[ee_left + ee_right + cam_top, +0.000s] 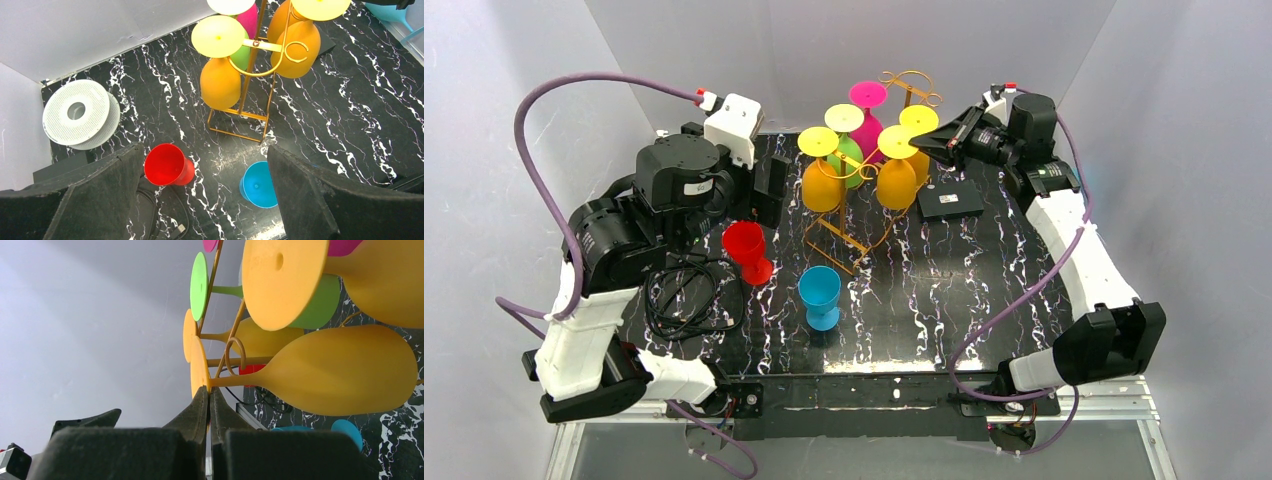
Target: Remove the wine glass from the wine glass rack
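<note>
The golden wire wine glass rack (856, 232) stands at the back middle of the black marbled table, with several glasses hanging upside down from it: orange, green, pink and yellow. My right gripper (927, 141) reaches the rack from the right. In the right wrist view it (208, 392) is shut on the edge of the round foot (199, 371) of a yellow-orange wine glass (340, 370) that hangs on the rack. My left gripper (204, 150) is open and empty, held high above the table left of the rack (248, 75).
A red glass (746, 248) and a blue glass (820, 293) stand upright on the table in front of the rack. A black box (950, 200) lies right of the rack. A coiled cable (679, 295) lies front left. A white perforated disc (75, 112) sits far left.
</note>
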`<state>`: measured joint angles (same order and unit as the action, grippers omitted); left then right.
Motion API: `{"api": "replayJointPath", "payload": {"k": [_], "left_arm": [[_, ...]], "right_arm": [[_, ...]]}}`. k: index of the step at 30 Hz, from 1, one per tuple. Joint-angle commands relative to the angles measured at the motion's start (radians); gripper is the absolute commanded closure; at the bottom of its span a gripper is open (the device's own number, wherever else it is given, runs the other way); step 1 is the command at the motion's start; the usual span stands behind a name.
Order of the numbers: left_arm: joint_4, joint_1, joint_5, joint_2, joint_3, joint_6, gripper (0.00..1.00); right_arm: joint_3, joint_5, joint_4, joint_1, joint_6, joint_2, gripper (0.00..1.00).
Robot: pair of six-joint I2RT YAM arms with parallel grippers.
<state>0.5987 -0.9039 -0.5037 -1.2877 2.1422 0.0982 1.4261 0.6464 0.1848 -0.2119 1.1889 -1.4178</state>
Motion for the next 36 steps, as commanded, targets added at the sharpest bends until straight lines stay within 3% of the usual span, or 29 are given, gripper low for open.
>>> {"api": "replayJointPath", "payload": {"k": [1, 16, 27, 36], "left_arm": [[0.006, 0.007, -0.004, 0.016, -0.002, 0.014, 0.07], [0.05, 0.007, 0.13, -0.023, 0.023, 0.021, 0.07], [0.066, 0.006, 0.343, -0.094, 0.028, -0.091, 0.07], [-0.036, 0.003, 0.661, -0.086, -0.084, -0.212, 0.08]], "right_arm": [[-0.005, 0.004, -0.001, -0.003, -0.021, 0.053, 0.99], [0.002, -0.005, 0.132, -0.003, -0.057, 0.112, 0.99], [0.03, -0.024, 0.359, -0.003, -0.052, 0.193, 0.99], [0.038, 0.017, 0.473, -0.003, -0.005, 0.246, 0.99]]}}
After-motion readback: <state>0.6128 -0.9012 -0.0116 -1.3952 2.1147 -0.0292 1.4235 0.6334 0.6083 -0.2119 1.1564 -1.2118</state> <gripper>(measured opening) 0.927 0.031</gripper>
